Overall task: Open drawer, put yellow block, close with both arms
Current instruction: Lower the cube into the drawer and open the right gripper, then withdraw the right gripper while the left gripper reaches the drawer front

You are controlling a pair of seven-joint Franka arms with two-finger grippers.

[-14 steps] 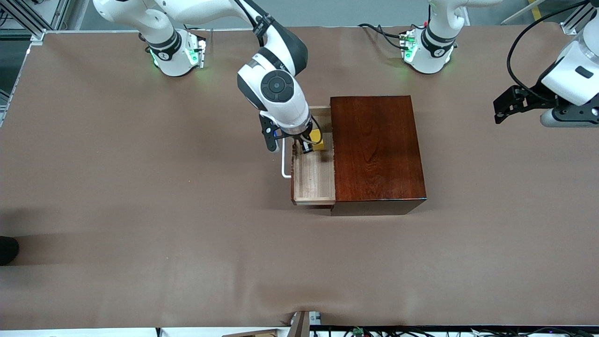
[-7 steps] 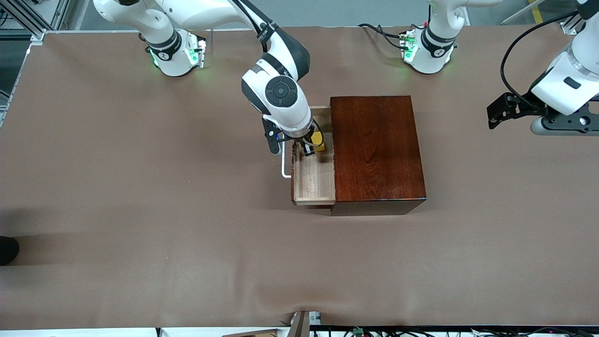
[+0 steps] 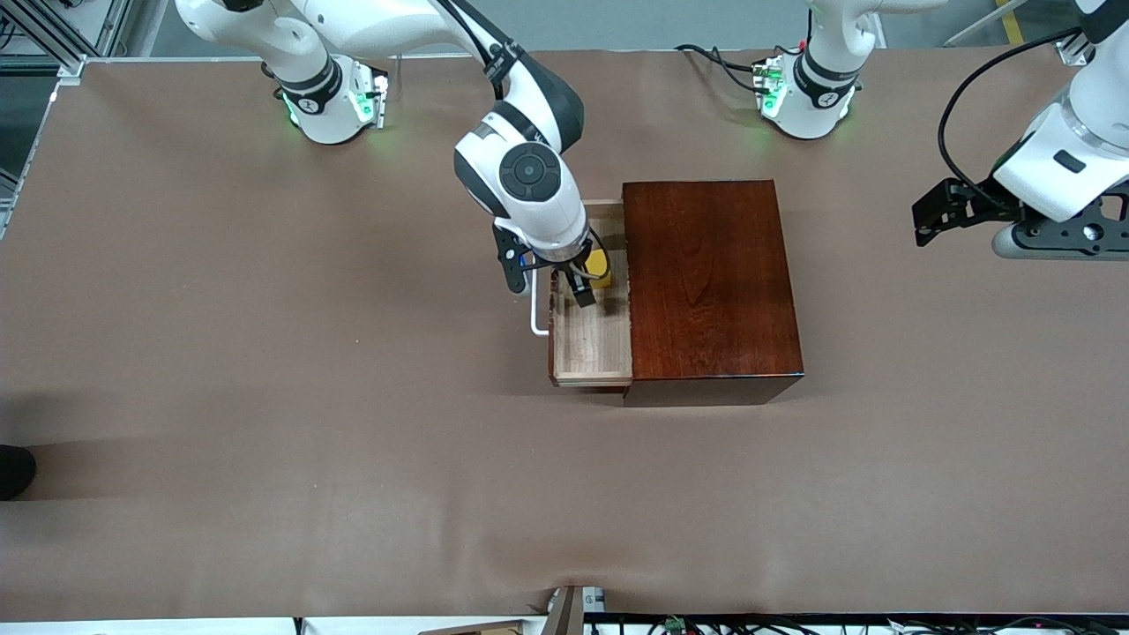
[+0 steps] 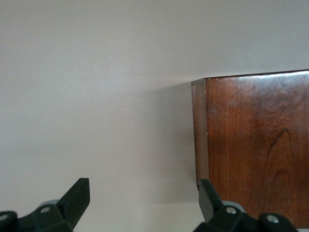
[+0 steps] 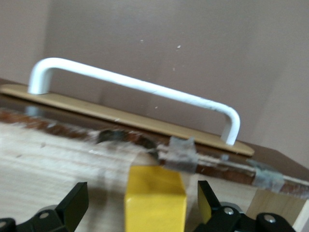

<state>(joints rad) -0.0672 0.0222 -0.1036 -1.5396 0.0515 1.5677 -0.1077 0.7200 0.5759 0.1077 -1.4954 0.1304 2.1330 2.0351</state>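
Pale light-wood drawer [image 3: 591, 339] stands pulled out of the glossy dark mahogany box [image 3: 710, 282] at frame centre, white U-shaped bar handle [image 3: 535, 309] pointing toward the right arm's end of the table. Small bright yellow block [image 3: 599, 267] sits in the drawer, in the end farther from the front camera, close to the box. Right gripper [image 3: 584, 284] is down in the drawer over the block; right wrist view shows black fingers [image 5: 72, 203] spread wide either side of the block [image 5: 155, 198], not touching it. Left gripper [image 3: 935, 216] hangs at right edge of frame over bare brown table [image 3: 265, 353], fingers [image 4: 77, 195] wide apart, holding nothing.
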